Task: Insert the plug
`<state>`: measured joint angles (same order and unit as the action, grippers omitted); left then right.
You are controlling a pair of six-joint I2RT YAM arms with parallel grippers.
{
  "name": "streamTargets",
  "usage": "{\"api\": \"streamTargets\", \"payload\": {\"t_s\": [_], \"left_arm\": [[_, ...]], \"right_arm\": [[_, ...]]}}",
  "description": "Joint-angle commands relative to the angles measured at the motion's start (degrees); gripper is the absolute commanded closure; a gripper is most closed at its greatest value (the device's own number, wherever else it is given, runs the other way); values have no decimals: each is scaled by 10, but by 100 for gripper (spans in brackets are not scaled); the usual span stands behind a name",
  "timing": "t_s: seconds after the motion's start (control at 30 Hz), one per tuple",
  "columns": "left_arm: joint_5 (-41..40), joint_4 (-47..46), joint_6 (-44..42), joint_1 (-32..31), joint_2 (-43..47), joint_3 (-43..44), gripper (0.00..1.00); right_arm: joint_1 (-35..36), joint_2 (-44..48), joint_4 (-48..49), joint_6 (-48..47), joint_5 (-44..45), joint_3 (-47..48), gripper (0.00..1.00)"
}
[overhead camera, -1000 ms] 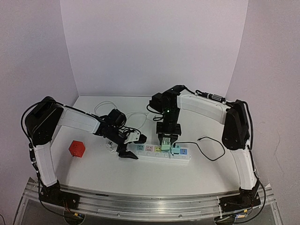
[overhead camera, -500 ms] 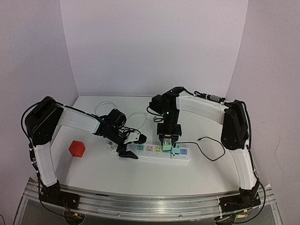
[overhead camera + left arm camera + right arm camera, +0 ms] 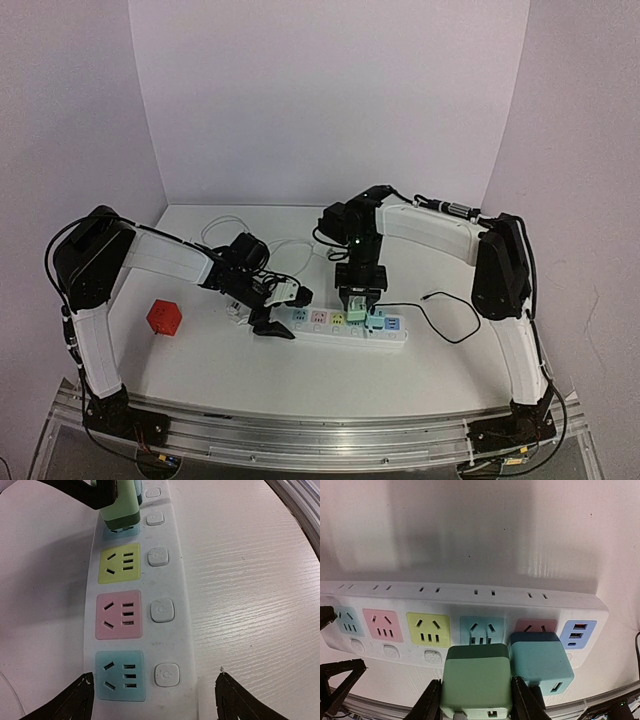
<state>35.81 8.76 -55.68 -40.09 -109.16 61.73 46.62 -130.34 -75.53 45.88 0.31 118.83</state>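
Both jaws of the right end effector (image 3: 476,700) pinch the square green plastic plug (image 3: 476,675) over the pale-blue socket (image 3: 481,629) of the long white power strip (image 3: 470,597). The left end effector (image 3: 152,692) straddles that strip's end, wide open and empty. Misaligned prongs could jam, and pressing could shove the unclamped strip.

Green plug (image 3: 476,680), white power strip (image 3: 445,592)

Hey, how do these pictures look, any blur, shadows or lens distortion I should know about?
Top view: sharp, soft even light. Left wrist: strip crisp, table shadowed on its left. Right wrist: strip bows from the wide lens, broad shadow behind it, green plug fills the foreground.
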Motion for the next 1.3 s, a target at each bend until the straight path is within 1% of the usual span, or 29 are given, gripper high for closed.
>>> {"api": "streamTargets", "payload": {"t_s": [0.0,0.2,0.4,0.5,0.63,0.93,1.0,1.17,1.27], "left_arm": [[6,-13,0,-2,3,-4,16],[7,-8,13,-2,0,4,9],[10,-4,44,-4,-2,3,8],[16,4,64,-7,-4,9,9],[23,12,82,-10,-6,11,12],[19,8,94,-9,-5,10,15],[19,6,95,-10,-6,13,16],[16,2,95,-9,-6,15,16],[16,1,95,-9,-7,14,16]], "right_arm": [[-2,-7,-97,7,55,-7,100],[-1,-8,-105,9,64,-11,100],[0,-13,-106,6,49,-7,100],[1,-11,-107,4,39,-13,100],[1,-7,-107,2,24,-30,100],[1,-20,-110,-10,2,-43,100],[1,-22,-110,-14,1,-50,100],[1,-19,-110,-27,-31,-47,100],[1,-15,-110,-24,-25,-46,100]]}}
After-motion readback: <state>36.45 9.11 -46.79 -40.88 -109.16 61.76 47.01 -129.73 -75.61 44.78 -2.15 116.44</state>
